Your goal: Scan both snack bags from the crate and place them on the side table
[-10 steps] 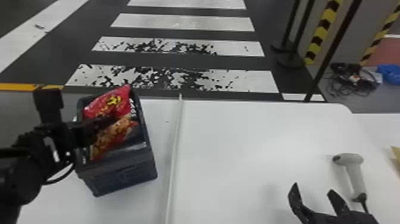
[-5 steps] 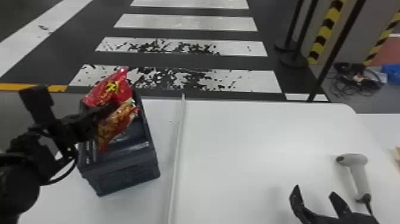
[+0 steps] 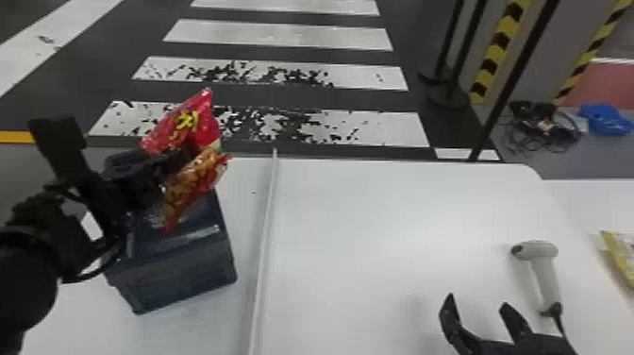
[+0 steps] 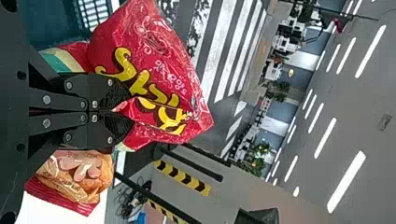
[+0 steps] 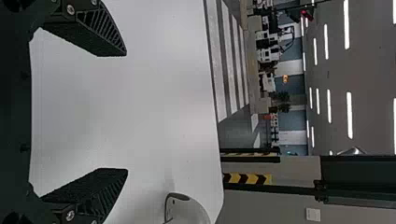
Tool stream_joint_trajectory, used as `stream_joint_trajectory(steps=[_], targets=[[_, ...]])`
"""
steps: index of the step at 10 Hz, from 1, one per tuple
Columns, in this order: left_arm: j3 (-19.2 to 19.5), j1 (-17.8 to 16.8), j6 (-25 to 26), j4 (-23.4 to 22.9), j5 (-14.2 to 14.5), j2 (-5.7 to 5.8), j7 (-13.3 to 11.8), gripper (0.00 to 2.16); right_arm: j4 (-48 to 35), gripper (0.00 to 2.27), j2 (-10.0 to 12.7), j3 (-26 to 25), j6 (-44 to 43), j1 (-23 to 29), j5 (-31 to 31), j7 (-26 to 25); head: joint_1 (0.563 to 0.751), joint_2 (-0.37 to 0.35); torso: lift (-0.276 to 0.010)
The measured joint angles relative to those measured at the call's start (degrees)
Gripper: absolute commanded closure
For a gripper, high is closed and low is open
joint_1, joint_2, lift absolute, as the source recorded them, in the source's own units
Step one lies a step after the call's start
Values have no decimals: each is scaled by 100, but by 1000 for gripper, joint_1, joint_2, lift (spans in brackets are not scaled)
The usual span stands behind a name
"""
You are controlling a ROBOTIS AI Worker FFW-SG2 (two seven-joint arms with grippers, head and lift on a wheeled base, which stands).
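My left gripper (image 3: 181, 163) holds a red snack bag (image 3: 188, 122) above the dark crate (image 3: 177, 274); the bag's lower part shows orange snack artwork. In the left wrist view the left gripper (image 4: 123, 112) is shut on the middle of the red bag (image 4: 144, 70), which bulges out on both sides of the fingers. My right gripper (image 3: 476, 307) stands open over the white table near the front, left of the grey-white scanner (image 3: 542, 266). The right wrist view shows the right gripper (image 5: 126, 112) with its fingers wide apart and nothing between them, and part of the scanner (image 5: 187, 210).
A thin white divider strip (image 3: 265, 245) runs along the table (image 3: 377, 212) between the crate and the scanner. A yellow package (image 3: 620, 250) lies on the side table (image 3: 580, 212) at the far right. Black posts stand behind the table.
The left gripper has lifted the red bag up out of the crate and a little to the right. My right gripper and the scanner have kept their places.
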Motion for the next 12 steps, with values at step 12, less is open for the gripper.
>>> stream_joint_trajectory(steps=[12], targets=[[-1779, -76, 683, -452, 44, -617, -13, 2142, -445, 117, 97, -603, 171, 110, -128, -42, 695, -350, -95]])
